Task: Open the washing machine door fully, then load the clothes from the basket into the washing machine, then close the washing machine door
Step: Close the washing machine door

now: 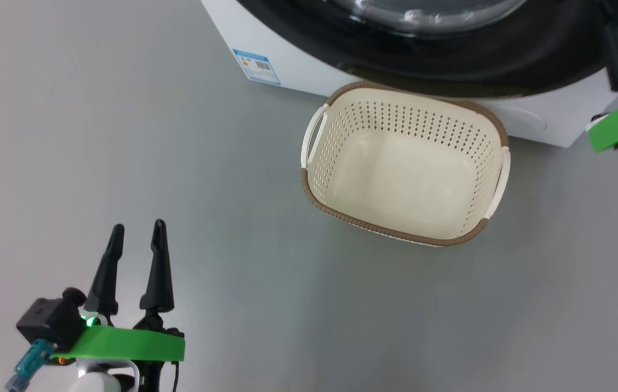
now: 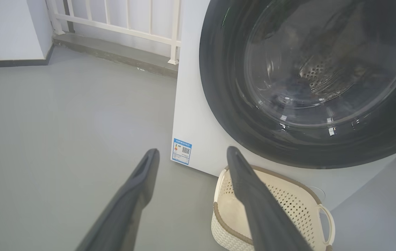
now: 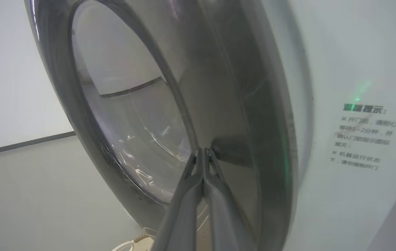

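The big white boxy front-loading washing machine (image 1: pixel 292 51) stands at the far side of the grey floor (image 1: pixel 123 136), with a small blue label sticker (image 1: pixel 257 66) low on its left front corner. Its large round glossy black door (image 1: pixel 450 60) stands slightly ajar, its right side off the machine's front. In the left wrist view, the steel perforated drum (image 2: pixel 314 73) shows dimly through the door's bulging clear glass window (image 2: pixel 341 42); whatever else is behind the glass is too murky to tell.

The small rectangular cream plastic basket (image 1: pixel 336 158), with perforated sides, a brown rim and white side handles, sits on the floor just near of the machine, below the door's lower edge. Its bare cream bottom shows. Whether its far rim touches the machine, I cannot tell.

The left claw (image 1: pixel 139 226) hangs over the floor at the near left, well apart from the basket, its two dark fingers spread wide with nothing between them.

The right claw (image 3: pixel 203 151) is up at the far right, fingers pressed together, pinching nothing, their tips at the door's right-hand rim beside a dark recess there. A printed notice (image 3: pixel 361 139) sits on the white front beyond that rim.
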Robot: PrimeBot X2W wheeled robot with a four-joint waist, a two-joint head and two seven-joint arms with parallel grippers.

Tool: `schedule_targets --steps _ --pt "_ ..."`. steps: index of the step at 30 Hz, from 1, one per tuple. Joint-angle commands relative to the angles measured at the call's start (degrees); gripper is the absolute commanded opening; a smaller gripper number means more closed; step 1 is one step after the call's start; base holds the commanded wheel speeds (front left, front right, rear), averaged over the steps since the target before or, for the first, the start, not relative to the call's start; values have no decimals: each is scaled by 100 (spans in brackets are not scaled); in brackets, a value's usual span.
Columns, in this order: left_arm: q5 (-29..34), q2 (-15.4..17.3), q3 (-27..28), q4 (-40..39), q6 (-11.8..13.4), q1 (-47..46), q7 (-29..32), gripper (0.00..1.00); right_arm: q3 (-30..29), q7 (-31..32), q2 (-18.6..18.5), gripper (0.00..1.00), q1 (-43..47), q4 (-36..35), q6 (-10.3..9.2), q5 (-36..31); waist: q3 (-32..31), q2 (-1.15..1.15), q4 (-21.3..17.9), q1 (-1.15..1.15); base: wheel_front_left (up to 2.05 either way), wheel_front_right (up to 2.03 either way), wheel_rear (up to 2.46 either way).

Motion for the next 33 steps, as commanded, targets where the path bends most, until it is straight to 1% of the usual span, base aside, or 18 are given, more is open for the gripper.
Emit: schedule_targets --steps 1,13,22,26,33 --pt "34 94 223 -137 -17 -126 -78 100 -42 -47 -66 0 -100 -55 -2 -76 140 0 88 0 0 0 0" --pt "50 36 156 -41 -24 -212 -78 100 -428 -47 -29 0 -551 351 -2 -395 133 0 122 0 0 0 0" --pt "4 54 143 -30 -24 -229 -78 100 -308 -47 43 0 -781 657 -2 -446 114 0 105 0 0 0 0" --pt "-18 45 139 0 -25 -208 -78 100 -254 -47 118 0 -656 640 -2 -450 1 0 79 0 0 0 0" --pt "-3 94 160 25 -25 -172 -78 100 -144 -47 229 0 -283 304 -2 -525 -252 0 -92 0 0 0 0"
